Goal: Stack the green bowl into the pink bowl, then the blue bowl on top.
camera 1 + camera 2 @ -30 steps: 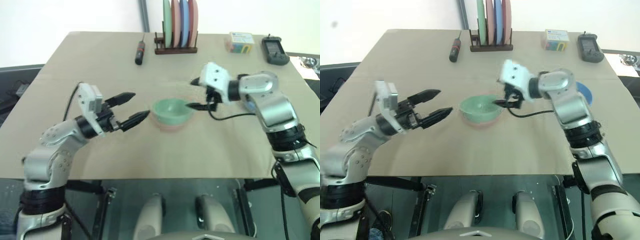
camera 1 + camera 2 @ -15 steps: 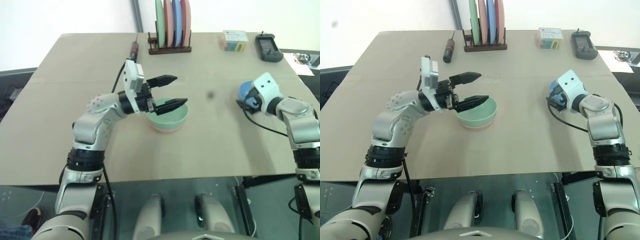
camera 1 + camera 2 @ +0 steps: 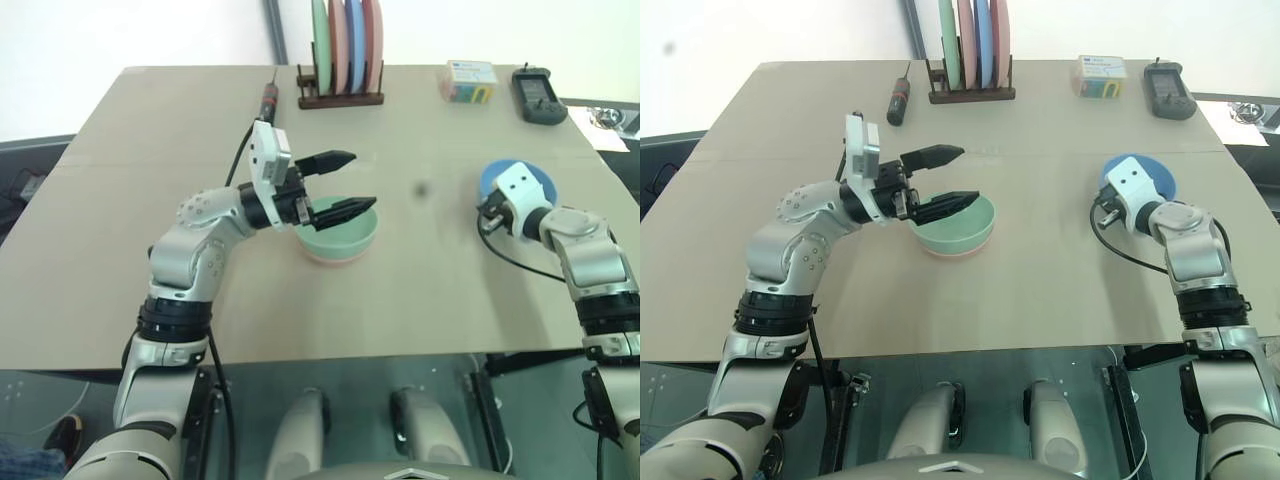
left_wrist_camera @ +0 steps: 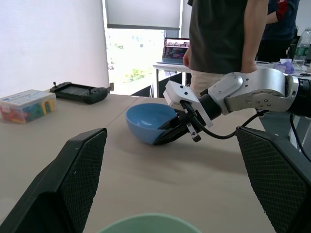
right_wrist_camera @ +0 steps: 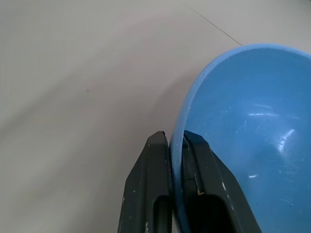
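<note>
The small round mint-green plastic bowl (image 3: 340,229) sits inside the small pale salmon-pink plastic bowl (image 3: 333,258), of which only the rim shows under it, near the middle of the beige counter (image 3: 420,300). The left gripper (image 3: 352,183) hangs just over the green bowl's near-left rim, its jaws spread wide and holding nothing.

Well to the right of the green bowl stands the round sky-blue plastic bowl (image 3: 1143,175). The right gripper (image 5: 176,145) is pinched on its rim, one finger inside the wall and one outside. So the blue bowl is with the right arm, and I judge it must travel leftward across the counter to reach the stack.

Count: one green bowl, one pink bowl, one blue bowl. Farther behind the green bowl stands a wooden rack (image 3: 345,97) with four upright plates.
</note>
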You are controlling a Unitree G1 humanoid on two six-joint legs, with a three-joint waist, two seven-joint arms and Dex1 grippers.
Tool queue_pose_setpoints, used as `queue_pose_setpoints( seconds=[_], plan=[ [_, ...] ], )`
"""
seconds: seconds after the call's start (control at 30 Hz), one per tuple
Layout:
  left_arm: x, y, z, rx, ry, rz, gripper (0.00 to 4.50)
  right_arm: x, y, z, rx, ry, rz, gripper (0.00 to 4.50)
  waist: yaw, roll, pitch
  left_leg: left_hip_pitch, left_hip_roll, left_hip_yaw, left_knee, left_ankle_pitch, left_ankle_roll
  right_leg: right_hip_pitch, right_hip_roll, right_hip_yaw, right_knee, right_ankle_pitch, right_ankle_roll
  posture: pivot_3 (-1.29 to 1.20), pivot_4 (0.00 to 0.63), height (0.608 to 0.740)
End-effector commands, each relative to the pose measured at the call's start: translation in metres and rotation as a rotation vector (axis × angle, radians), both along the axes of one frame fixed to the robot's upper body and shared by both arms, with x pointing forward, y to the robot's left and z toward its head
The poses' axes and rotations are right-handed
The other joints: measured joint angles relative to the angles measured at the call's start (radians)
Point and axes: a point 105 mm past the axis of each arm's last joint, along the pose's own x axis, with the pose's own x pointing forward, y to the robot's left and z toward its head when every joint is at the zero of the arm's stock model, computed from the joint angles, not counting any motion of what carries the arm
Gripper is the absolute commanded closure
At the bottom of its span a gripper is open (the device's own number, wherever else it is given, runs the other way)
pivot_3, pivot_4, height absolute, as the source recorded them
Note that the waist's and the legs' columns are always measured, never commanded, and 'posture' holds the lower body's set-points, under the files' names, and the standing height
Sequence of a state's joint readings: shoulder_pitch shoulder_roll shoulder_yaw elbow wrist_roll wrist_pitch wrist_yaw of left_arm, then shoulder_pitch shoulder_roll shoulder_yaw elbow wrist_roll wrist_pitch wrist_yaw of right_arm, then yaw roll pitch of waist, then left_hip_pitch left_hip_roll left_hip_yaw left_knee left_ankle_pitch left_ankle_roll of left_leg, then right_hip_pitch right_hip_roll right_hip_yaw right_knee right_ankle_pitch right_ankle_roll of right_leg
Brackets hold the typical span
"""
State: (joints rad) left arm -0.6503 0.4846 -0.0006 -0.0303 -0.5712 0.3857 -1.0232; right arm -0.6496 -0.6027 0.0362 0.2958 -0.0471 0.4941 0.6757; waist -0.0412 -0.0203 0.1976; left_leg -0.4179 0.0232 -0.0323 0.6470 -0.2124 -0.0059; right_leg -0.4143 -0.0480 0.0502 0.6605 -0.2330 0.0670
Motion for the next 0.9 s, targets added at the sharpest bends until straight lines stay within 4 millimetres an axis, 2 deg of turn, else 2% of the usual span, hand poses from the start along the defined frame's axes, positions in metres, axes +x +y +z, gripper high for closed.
queue_pose_setpoints(
  seconds=[0.03, 0.17, 0.27, 0.33, 0.43, 0.6, 0.7, 0.83, 0.9],
  plan=[
    [-0.007, 0.009, 0.01, -0.004, -0.049, 0.024, 0.0, 0.003, 0.02, 0.035, -0.004, -0.106, 0.094, 4.41, -0.001, 0.0, 0.0, 0.0, 0.0, 0.0, 0.0, 0.0, 0.0, 0.0, 0.0, 0.0, 0.0, 0.0, 0.0, 0.0, 0.15, 0.74],
    [-0.01, 0.022, 0.004, 0.016, -0.03, 0.061, 0.0, -0.004, 0.056, 0.065, -0.013, -0.183, 0.252, 4.41, -0.004, 0.001, 0.001, 0.0, 0.0, 0.0, 0.0, 0.0, 0.0, 0.0, 0.0, 0.0, 0.0, 0.0, 0.0, 0.0, 0.15, 0.74],
    [-0.016, 0.044, -0.01, 0.059, 0.016, 0.121, 0.0, -0.026, 0.105, 0.087, 0.003, -0.225, 0.472, 4.41, -0.009, 0.001, 0.001, 0.0, 0.001, 0.0, -0.001, 0.0, 0.0, -0.001, 0.001, 0.001, 0.0, 0.0, 0.0, 0.0, 0.15, 0.74],
    [-0.022, 0.059, -0.019, 0.091, 0.044, 0.163, 0.0, -0.042, 0.131, 0.095, 0.01, -0.228, 0.595, 4.41, -0.013, 0.001, 0.001, 0.0, 0.002, 0.0, -0.001, 0.0, 0.0, -0.001, 0.001, 0.0, 0.001, 0.0, 0.0, 0.0, 0.15, 0.74],
    [-0.029, 0.08, -0.026, 0.127, 0.073, 0.226, 0.0, -0.06, 0.158, 0.104, 0.013, -0.236, 0.727, 4.41, 0.001, 0.001, 0.001, 0.0, 0.002, -0.002, -0.001, 0.0, 0.0, -0.001, 0.001, -0.002, 0.001, 0.0, 0.0, 0.0, 0.15, 0.74],
    [-0.04, 0.12, -0.035, 0.195, 0.112, 0.354, 0.0, -0.091, 0.196, 0.113, 0.028, -0.235, 0.939, 4.41, 0.006, 0.001, 0.001, 0.0, 0.001, -0.002, 0.0, 0.0, 0.0, 0.0, 0.0, -0.003, 0.0, 0.0, 0.0, 0.0, 0.15, 0.74],
    [-0.046, 0.137, -0.038, 0.221, 0.127, 0.411, 0.0, -0.1, 0.206, 0.114, 0.031, -0.226, 1.008, 4.41, 0.002, 0.001, 0.001, 0.0, 0.002, -0.002, -0.001, 0.0, 0.0, -0.001, 0.0, -0.003, 0.0, 0.0, -0.001, 0.0, 0.15, 0.74],
    [-0.052, 0.149, -0.039, 0.239, 0.133, 0.457, 0.0, -0.108, 0.217, 0.116, 0.037, -0.224, 1.062, 4.41, 0.003, 0.001, 0.001, 0.0, 0.002, -0.002, 0.0, 0.0, 0.0, -0.001, 0.0, -0.004, 0.0, 0.0, -0.001, 0.0, 0.15, 0.74],
    [-0.053, 0.15, -0.038, 0.236, 0.131, 0.464, 0.0, -0.107, 0.222, 0.118, 0.037, -0.236, 1.069, 3.74, 0.004, 0.001, 0.001, 0.0, 0.002, -0.002, 0.0, 0.0, 0.0, -0.001, 0.0, -0.004, 0.0, 0.0, -0.001, 0.0, 0.15, 0.74]
  ],
)
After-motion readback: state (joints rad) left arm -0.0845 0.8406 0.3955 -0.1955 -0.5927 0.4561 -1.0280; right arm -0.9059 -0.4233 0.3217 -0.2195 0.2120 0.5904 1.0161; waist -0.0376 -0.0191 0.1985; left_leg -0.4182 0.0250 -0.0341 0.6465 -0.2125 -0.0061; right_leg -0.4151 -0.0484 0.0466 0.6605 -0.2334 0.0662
